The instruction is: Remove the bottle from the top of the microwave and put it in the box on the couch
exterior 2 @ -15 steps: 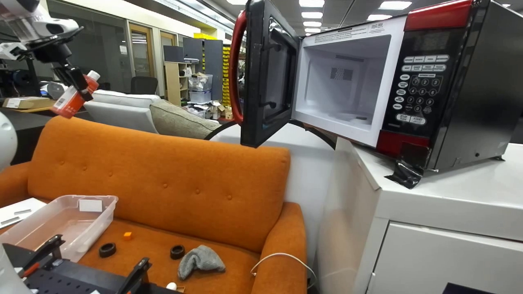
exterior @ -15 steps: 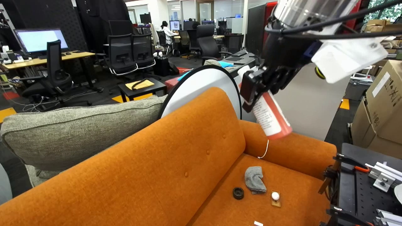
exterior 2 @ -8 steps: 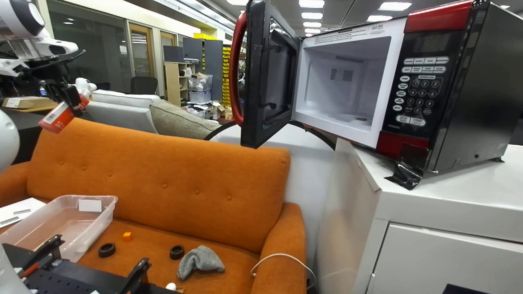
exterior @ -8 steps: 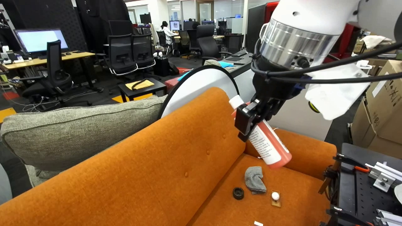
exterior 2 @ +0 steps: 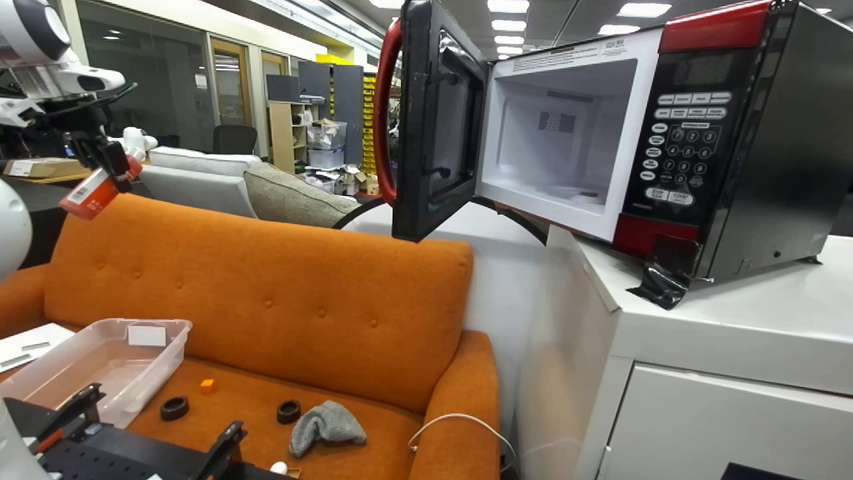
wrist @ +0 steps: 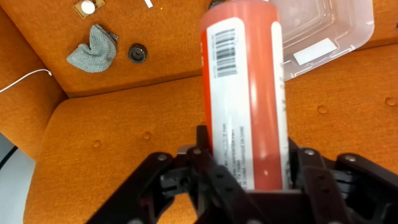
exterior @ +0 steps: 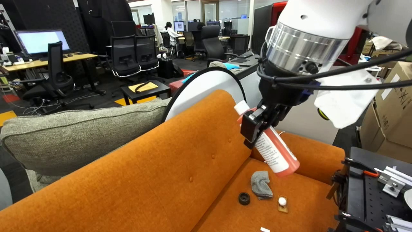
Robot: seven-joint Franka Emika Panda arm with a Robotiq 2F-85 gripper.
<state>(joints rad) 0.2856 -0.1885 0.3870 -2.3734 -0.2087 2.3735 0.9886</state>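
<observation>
My gripper [wrist: 247,146] is shut around the middle of a red bottle [exterior: 273,148] with white labels and a white cap. Tilted, the bottle hangs in the air over the orange couch [exterior 2: 300,267], its base low and its cap high in an exterior view. On the couch seat rests a clear plastic box [exterior 2: 166,367]; in the wrist view part of this box [wrist: 357,34] shows at upper right, partly behind the bottle. The microwave [exterior 2: 686,133] sits on a white cabinet with its door swung wide. Its top is barely visible.
A grey cloth [exterior: 261,184], a black ring [exterior: 244,198] and a white ball [exterior: 282,201] lie on the seat. An orange cube [exterior 2: 208,385] is beside the box. A black perforated platform [exterior: 376,193] with clamps borders the couch. The backrest [exterior: 206,138] rises near the gripper.
Over the last second the arm has lowered, carrying the held bottle down toward the couch. In the last half second it has sunk only slightly. The box and couch have not moved.
</observation>
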